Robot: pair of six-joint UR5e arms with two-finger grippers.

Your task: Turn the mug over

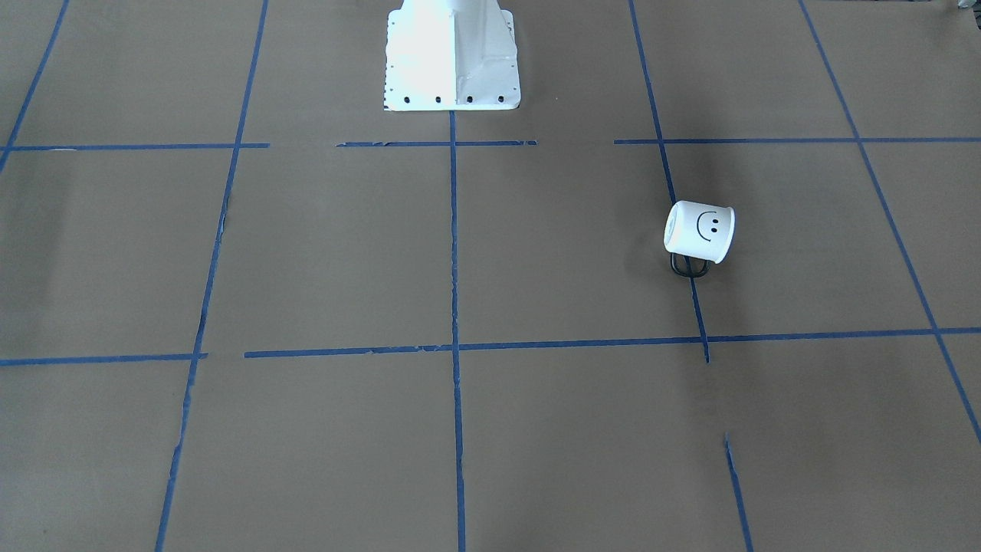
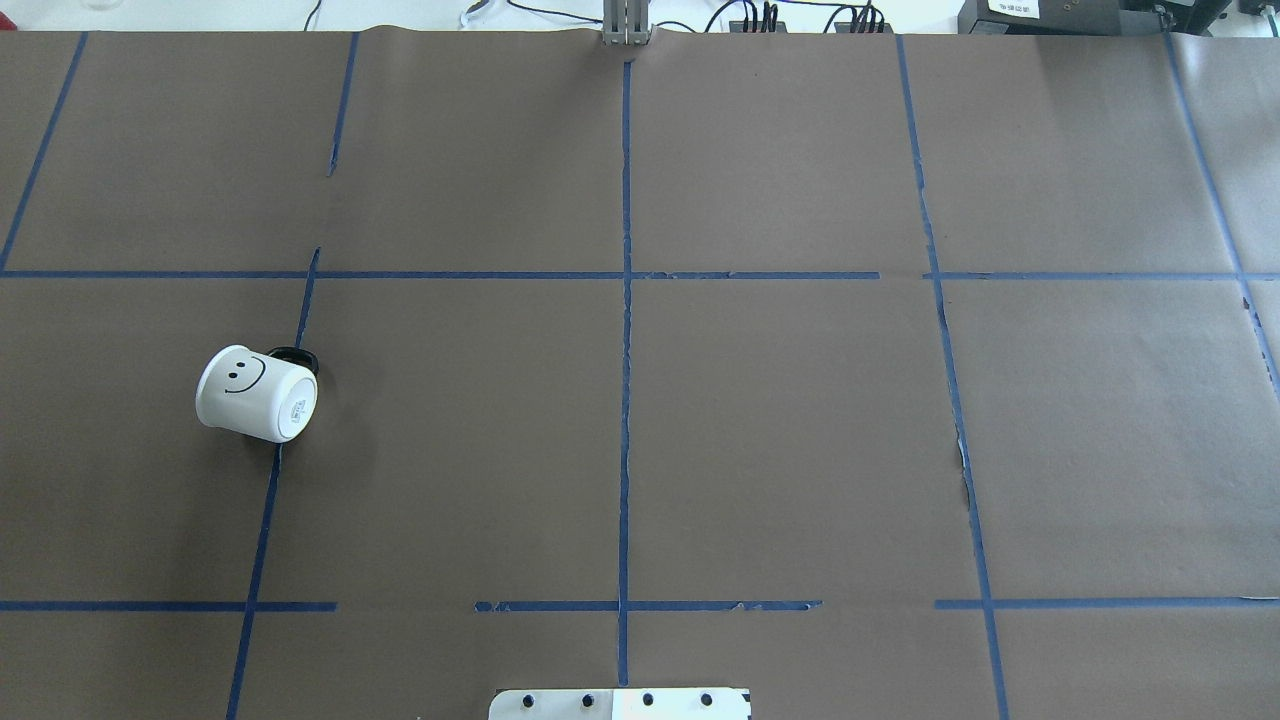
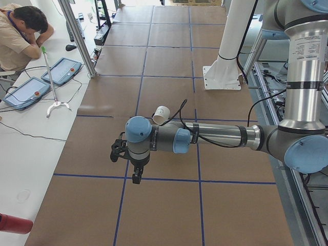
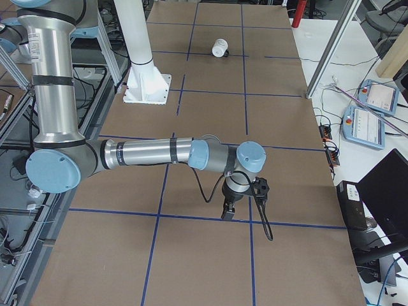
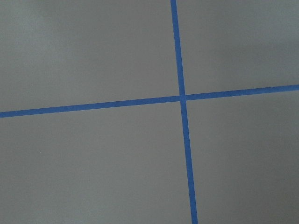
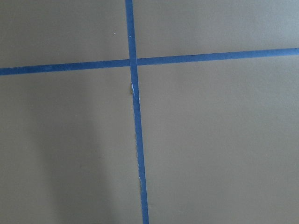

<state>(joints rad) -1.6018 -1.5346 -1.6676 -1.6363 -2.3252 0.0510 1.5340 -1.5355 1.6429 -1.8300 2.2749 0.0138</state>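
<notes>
The white mug (image 2: 256, 394) with a black smiley face lies on its side on the brown paper, on my left half of the table. Its labelled bottom faces the table's middle and its black loop handle (image 2: 295, 356) rests on the paper. It also shows in the front view (image 1: 699, 232), the left view (image 3: 161, 114) and, small and far, the right view (image 4: 220, 48). My left gripper (image 3: 136, 177) hangs over the table near its left end, apart from the mug. My right gripper (image 4: 227, 213) hangs over the right end. I cannot tell whether either is open or shut.
The robot's white base (image 1: 452, 57) stands at the table's robot side. Blue tape lines (image 2: 625, 300) grid the paper. A seated operator (image 3: 23, 31) and teach pendants (image 3: 61, 69) are beside the far edge in the left view; the same pendants (image 4: 373, 95) show in the right view.
</notes>
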